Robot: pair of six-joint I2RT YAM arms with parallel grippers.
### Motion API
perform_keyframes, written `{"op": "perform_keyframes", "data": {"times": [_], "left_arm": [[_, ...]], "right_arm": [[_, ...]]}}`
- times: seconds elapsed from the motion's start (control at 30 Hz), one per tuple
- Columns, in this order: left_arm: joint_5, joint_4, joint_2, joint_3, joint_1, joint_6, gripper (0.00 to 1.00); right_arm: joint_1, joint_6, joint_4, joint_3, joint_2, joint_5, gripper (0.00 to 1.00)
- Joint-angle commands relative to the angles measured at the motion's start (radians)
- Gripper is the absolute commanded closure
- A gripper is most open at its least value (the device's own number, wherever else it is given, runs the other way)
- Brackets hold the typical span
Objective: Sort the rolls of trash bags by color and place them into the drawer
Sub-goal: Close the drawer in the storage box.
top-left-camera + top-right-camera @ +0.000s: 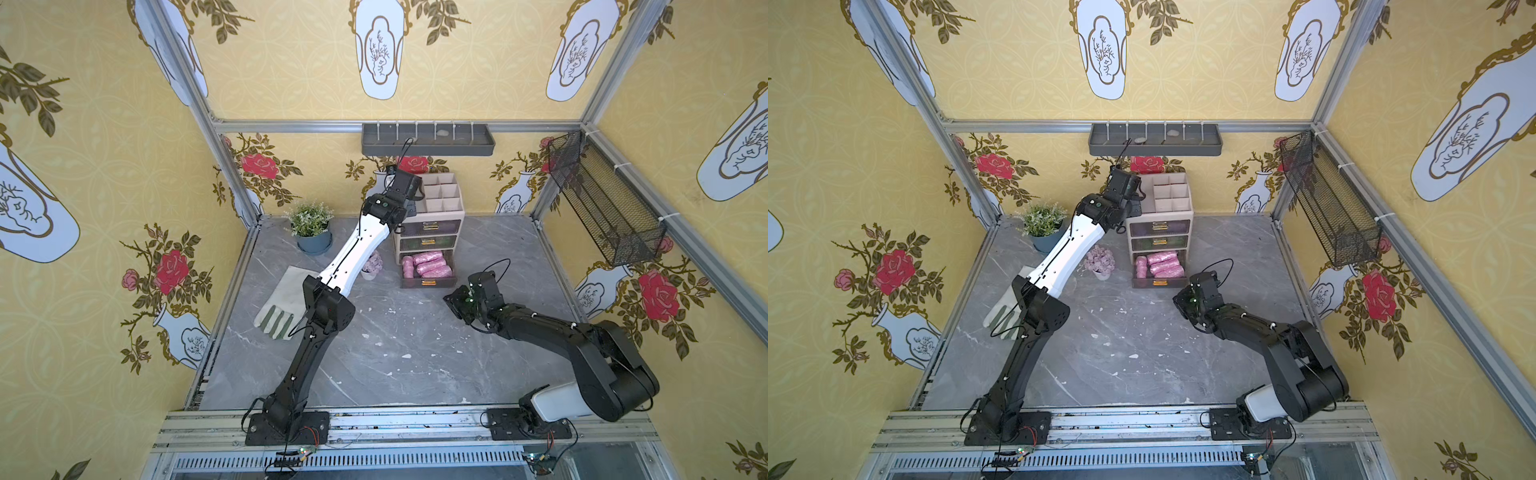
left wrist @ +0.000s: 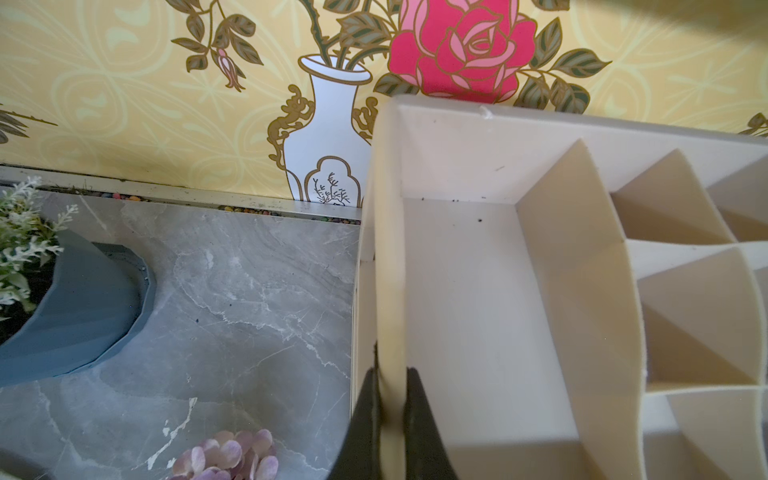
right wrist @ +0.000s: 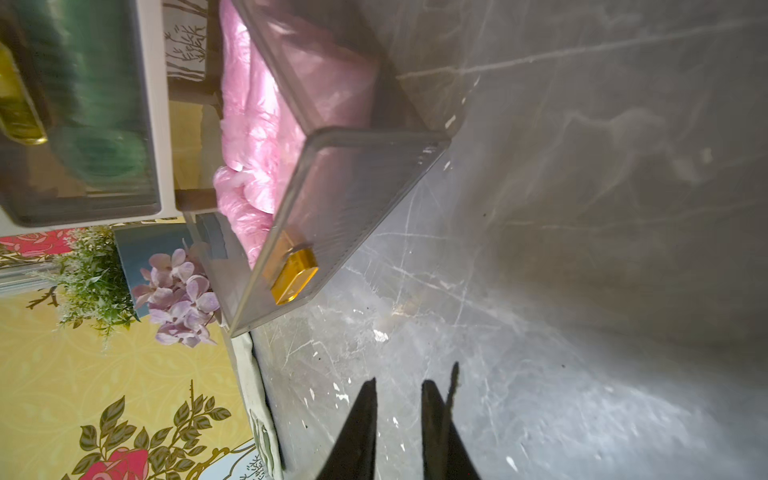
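Note:
Pink rolls of trash bags (image 1: 428, 266) (image 1: 1163, 266) (image 3: 253, 137) lie in the open bottom drawer (image 1: 428, 283) (image 3: 349, 199) of the beige drawer unit (image 1: 451, 226). Green rolls (image 3: 104, 124) show through the shut middle drawer (image 1: 428, 242). My left gripper (image 2: 392, 374) is shut on the left wall of the unit's divided top tray (image 2: 390, 249), one finger on each side of it. My right gripper (image 3: 399, 386) hovers low over the table in front of the open drawer, a little to its right. Its jaws stand a narrow gap apart with nothing between them.
A potted plant (image 1: 311, 226) in a blue pot and a small lilac flower bunch (image 1: 372, 266) stand left of the unit. A glove (image 1: 282, 307) lies at the table's left. A mesh basket (image 1: 602, 199) hangs on the right wall, a grey shelf (image 1: 428, 139) on the back wall.

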State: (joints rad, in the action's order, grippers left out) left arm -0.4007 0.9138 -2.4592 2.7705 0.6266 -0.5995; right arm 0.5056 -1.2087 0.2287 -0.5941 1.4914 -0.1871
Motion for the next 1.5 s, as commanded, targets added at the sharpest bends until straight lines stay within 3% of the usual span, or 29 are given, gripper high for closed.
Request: {"op": "perform_keyframes", "data": {"times": [0.0, 0.43, 0.97, 1.47], "left_arm": [[0.017, 0.005, -0.014, 0.004, 0.001, -0.025, 1.0], [0.014, 0.003, -0.023, 0.0, 0.001, -0.019, 1.0], [0.027, 0.006, -0.032, -0.005, 0.001, -0.019, 1.0], [0.037, 0.01, -0.033, -0.015, 0.002, -0.028, 1.0]], "right_arm": [[0.001, -0.028, 0.164, 0.0, 0.071, -0.03, 0.85], [-0.014, -0.066, 0.508, 0.004, 0.323, -0.048, 0.92], [-0.062, -0.015, 0.46, -0.158, 0.373, -0.02, 0.93], [-0.083, -0.055, 0.514, -0.29, 0.5, -0.054, 0.94]]}}
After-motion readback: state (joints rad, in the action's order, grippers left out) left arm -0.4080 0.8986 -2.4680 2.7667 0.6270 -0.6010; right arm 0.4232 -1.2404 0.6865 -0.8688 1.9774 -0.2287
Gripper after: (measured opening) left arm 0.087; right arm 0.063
